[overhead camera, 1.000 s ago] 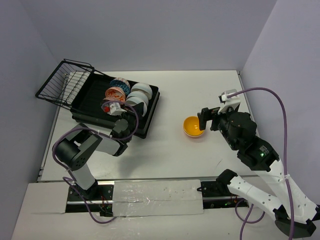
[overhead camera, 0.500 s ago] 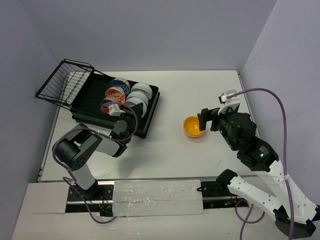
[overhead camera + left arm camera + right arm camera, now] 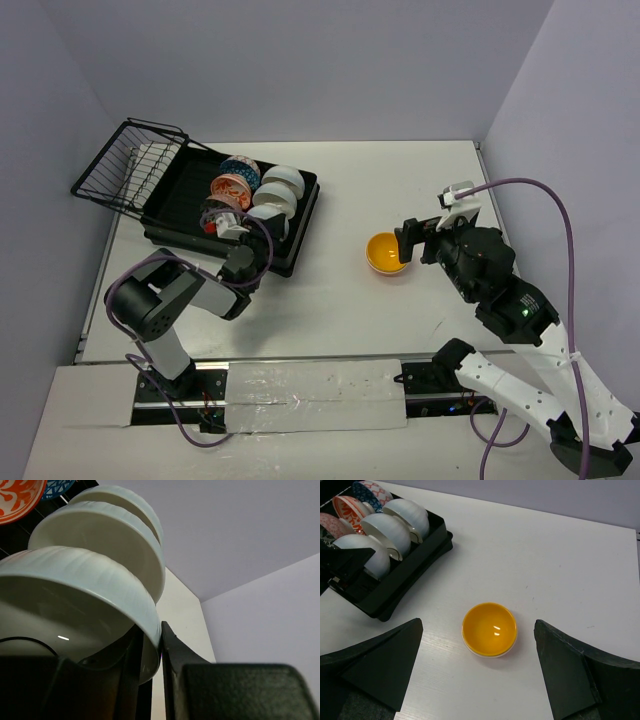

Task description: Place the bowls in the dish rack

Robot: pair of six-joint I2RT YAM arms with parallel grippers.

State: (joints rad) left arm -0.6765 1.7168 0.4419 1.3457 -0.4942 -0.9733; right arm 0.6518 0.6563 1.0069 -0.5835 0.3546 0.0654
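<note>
Straddling rim of nearest white bowl (image 3: 75, 595) in dish rack (image 3: 170, 200), ten o'clock: left fingers (image 3: 167, 655), grip unclear; right fingers (image 3: 408, 243) spread wide over yellow bowl (image 3: 489, 629).

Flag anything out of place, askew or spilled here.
Nothing is spilled or broken. One yellow bowl sits upright on the table, outside the dish rack, where the other bowls stand on edge in rows. It lies well below the open right fingers.
</note>
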